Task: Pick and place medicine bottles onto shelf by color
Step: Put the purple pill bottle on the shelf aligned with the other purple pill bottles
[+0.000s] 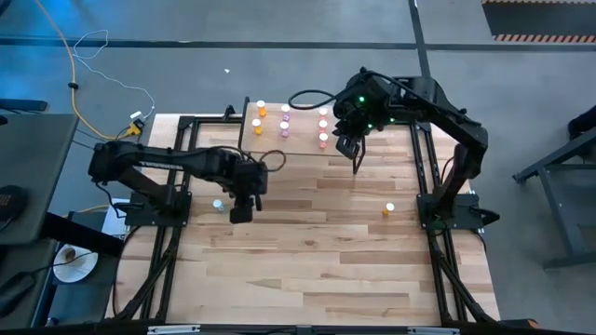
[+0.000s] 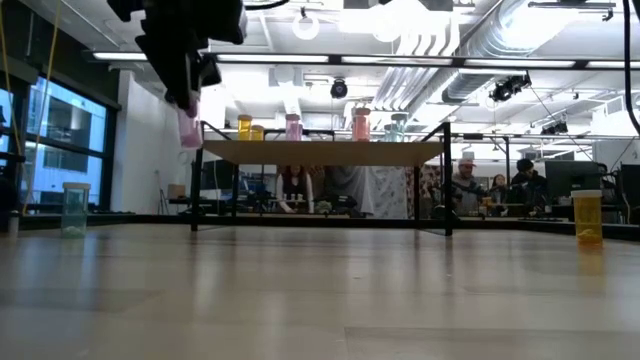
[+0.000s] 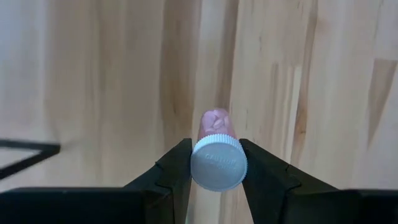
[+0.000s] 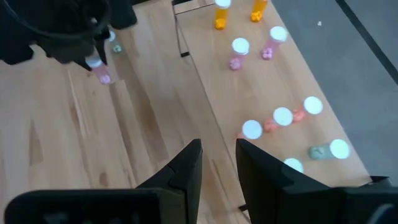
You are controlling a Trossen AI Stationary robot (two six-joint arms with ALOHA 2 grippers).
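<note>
Progress: shelf (image 1: 303,149) already carries a sorted set. In the high view I count two orange bottles (image 1: 260,115) at one end, pink ones next, red ones after them; the right wrist view adds teal ones at the far end.
Remaining: three bottles are off the shelf as far as I can see. One pink bottle (image 3: 216,155) is in my left tool. One teal bottle (image 1: 217,205) stands on the tabletop (image 1: 307,261) near my left arm. One orange bottle (image 1: 389,210) stands on the tabletop on the right side, well apart from the shelf.
Judgement: most of the job looks done; three placements are left.
Left tool (image 3: 216,163): clenched on the pink bottle. My fingers (image 3: 177,163) press the white cap from both sides, and the pink body hangs below it, pointing at the tabletop.
Left tool position: raised above the tabletop, in front of the shelf. In the low view the bottle hangs clear of the wood and about level with the shelf top.
Right tool (image 4: 218,163): nothing between my fingers, and a narrow gap shows between them. It grips nothing and touches nothing.
Right tool position: hovering above the front edge of the shelf, near the red group.
Next placement: the pink bottle belongs beside the pink group on the shelf, between orange and red.
</note>
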